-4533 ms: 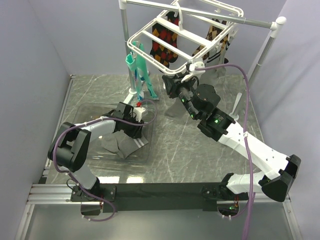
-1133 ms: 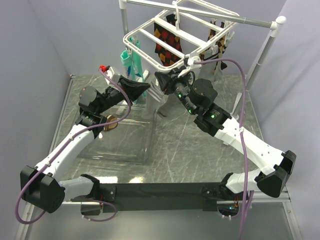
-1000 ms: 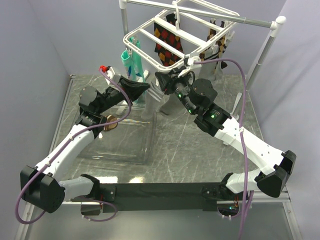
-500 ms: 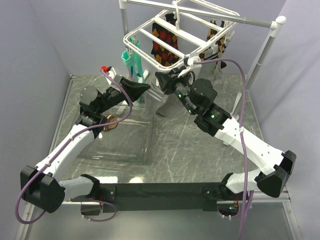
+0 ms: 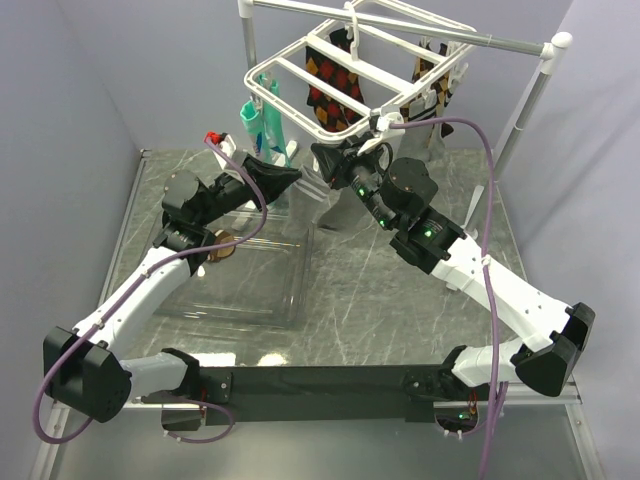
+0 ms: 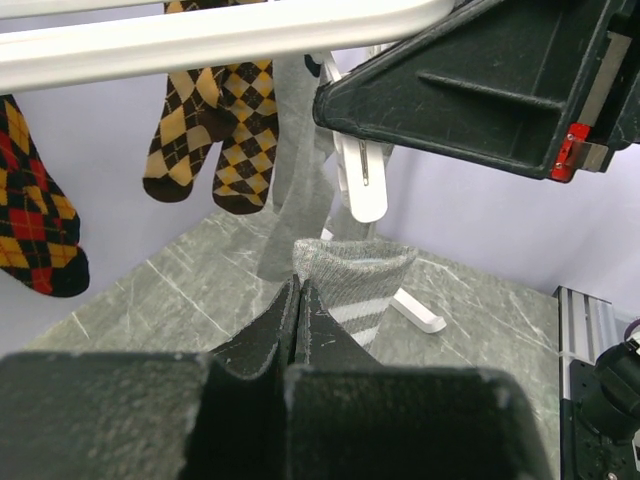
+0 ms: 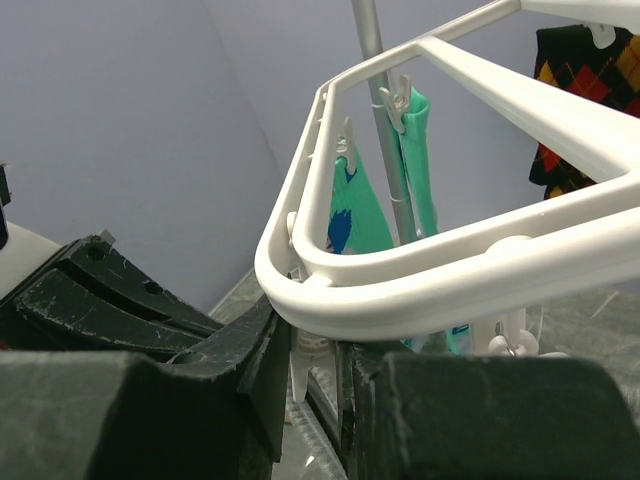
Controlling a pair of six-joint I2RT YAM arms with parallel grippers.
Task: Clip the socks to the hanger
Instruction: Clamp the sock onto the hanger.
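One plain grey fabric sock with two thin white stripes (image 6: 356, 276) was pinched at its cuff end between the fingers of the left gripper (image 6: 298, 300), whose jaws were pressed together on the fabric. That sock was raised off the table, just below the near corner of the hanger. A second grey sock (image 6: 296, 140) hung straight down from the white plastic rectangular drying hanger (image 7: 420, 270), just beyond the held one.

The right gripper (image 7: 312, 372) sat right under the hanger's rounded rim, its jaws clamped on a small white plastic clip (image 6: 362, 180) that dangled from the frame. In the left wrist view this clip hung directly above the held sock's cuff, close to it; whether they touched could not be told.

Farther along the frame hung dark argyle socks with red and yellow diamonds (image 6: 36, 230) and teal-and-white patterned socks (image 7: 412, 170). The hanger hung by its hook from a metal rail stand with white upright poles (image 5: 541, 92). Below the left arm a clear plastic tray (image 5: 250, 292) lay on the grey marble-patterned table (image 5: 390, 300).
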